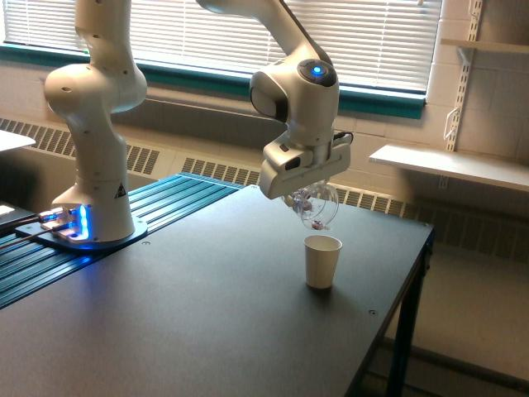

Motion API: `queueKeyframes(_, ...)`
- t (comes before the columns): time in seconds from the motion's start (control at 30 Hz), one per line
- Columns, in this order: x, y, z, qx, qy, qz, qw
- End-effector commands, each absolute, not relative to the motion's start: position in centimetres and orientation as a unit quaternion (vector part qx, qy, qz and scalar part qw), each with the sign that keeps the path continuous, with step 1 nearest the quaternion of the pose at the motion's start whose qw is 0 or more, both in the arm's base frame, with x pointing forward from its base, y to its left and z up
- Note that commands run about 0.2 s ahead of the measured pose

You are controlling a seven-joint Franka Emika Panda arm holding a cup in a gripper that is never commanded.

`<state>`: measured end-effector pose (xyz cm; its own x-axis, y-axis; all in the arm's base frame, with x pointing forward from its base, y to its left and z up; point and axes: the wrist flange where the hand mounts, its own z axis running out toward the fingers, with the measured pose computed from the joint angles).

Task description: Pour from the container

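While the gripper [307, 198] hangs above the dark table [207, 322], it grips the container [317, 207], a clear rounded cup tilted over with reddish bits visible through its wall. Directly below the container and apart from it, a cream paper cup [321, 260] stands upright, mouth open.

My Panda arm [99, 107] rises from its base, arches overhead and bends down at the wrist. I see the gripper [307, 201] pointing roughly sideways, fingers clamped on the clear container [317, 207] just beneath it.
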<state>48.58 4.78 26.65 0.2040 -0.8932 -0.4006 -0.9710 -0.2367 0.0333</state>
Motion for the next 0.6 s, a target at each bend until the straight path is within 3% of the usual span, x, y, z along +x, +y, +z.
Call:
queueKeyframes(0.03,48.7,3.6,26.5,-0.759,0.611,0.185,0.127)
queueKeyframes(0.6,47.9,1.3,24.1,-0.726,0.637,0.221,0.131)
